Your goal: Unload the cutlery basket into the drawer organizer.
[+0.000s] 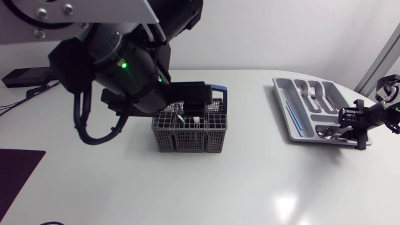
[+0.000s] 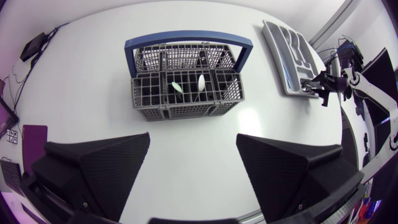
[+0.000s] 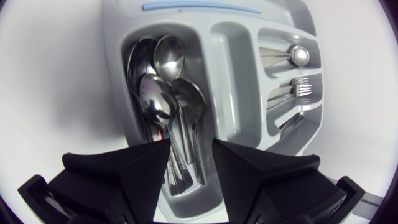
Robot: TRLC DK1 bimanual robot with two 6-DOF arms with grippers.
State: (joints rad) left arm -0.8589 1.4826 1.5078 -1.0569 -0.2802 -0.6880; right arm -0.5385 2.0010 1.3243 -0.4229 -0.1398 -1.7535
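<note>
The grey cutlery basket [image 1: 189, 131] with a blue handle stands mid-table. Two white-handled pieces [image 2: 201, 83] stick up in its middle cells [image 2: 186, 90]. My left gripper [image 2: 193, 168] hovers over the basket [image 1: 195, 103], wide open, holding nothing. The grey drawer organizer [image 1: 294, 115] lies at the right. Several spoons [image 3: 155, 99] fill one compartment and forks [image 3: 298, 87] lie in another. My right gripper [image 3: 189, 168] hangs just above the spoon handles at the organizer's near end [image 1: 356, 125], open with a narrow gap.
A blue-handled piece [image 3: 186, 7] lies in the organizer's long side slot [image 1: 292, 115]. A dark mat [image 1: 15, 175] lies at the table's left edge. Bare white tabletop [image 1: 250, 181] lies between the basket and the organizer.
</note>
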